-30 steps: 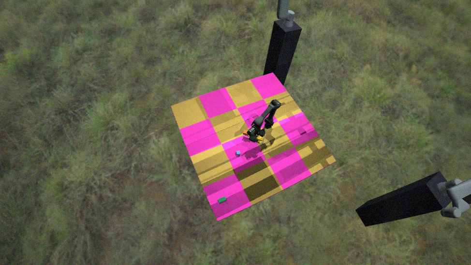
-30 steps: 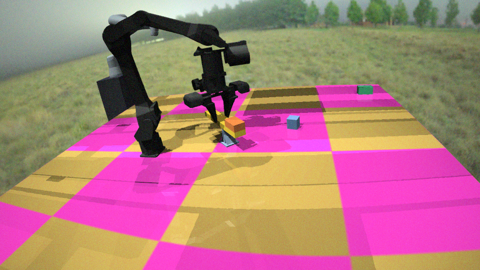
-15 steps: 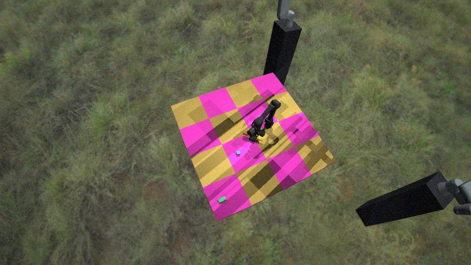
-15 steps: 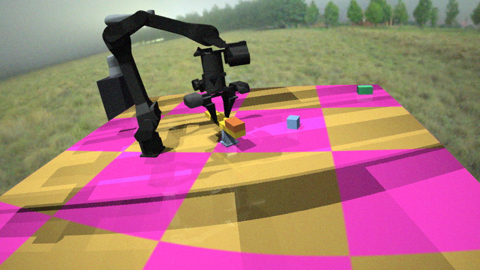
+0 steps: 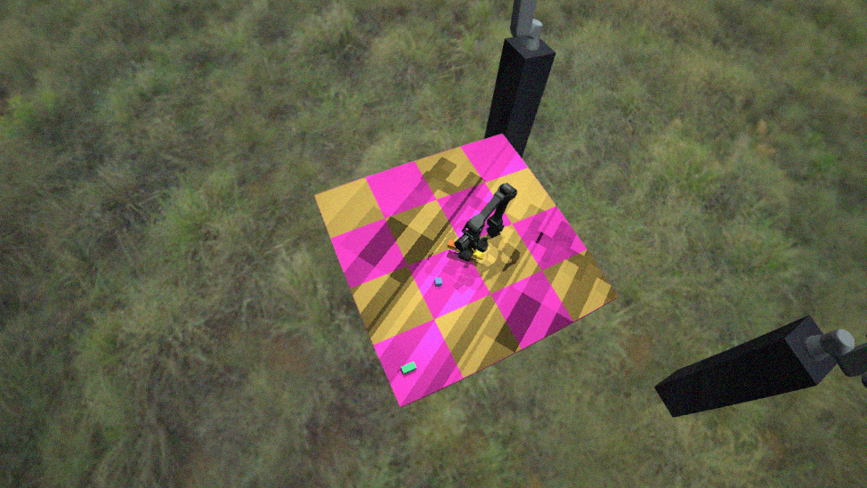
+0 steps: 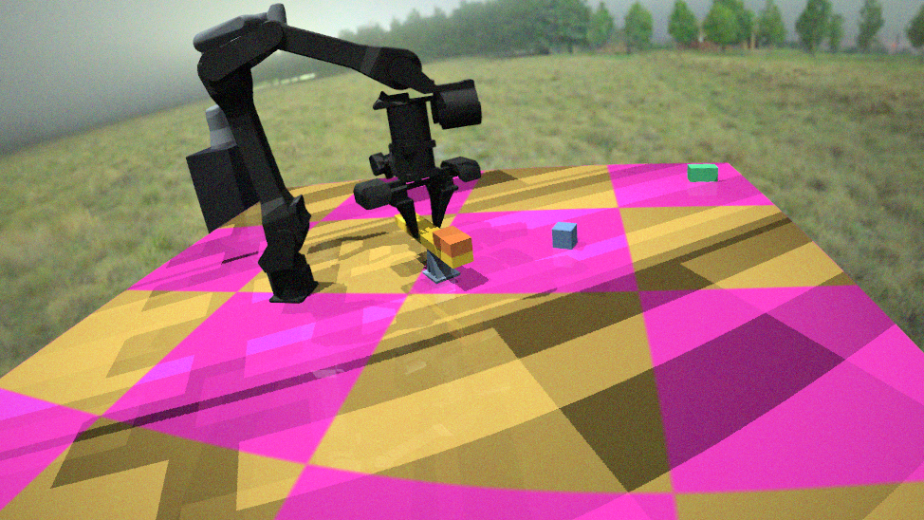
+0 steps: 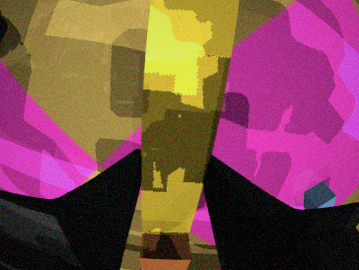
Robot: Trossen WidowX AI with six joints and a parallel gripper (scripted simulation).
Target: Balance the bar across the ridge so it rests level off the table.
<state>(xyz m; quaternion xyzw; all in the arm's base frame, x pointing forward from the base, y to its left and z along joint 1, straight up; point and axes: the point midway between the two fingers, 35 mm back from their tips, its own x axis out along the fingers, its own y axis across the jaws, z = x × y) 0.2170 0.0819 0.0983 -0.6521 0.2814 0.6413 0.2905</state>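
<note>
The gripper [image 6: 426,223] is clamped on the yellow bar [image 7: 178,113], one black finger [image 7: 99,231] on each long side, while the bar, carrying an orange block [image 6: 452,241] on its near end, sits over the grey ridge [image 6: 439,268] on the checkered table [image 6: 452,400].

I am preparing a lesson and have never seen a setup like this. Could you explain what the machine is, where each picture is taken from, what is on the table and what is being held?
This is one black robot arm standing on a pink and yellow checked table. One picture looks down from high above, one from the side, one from a camera on the arm's wrist. Its pincer is closed on a yellow bar with an orange block on one end, held over a small grey ridge. A blue cube and a green block lie farther off.
</note>
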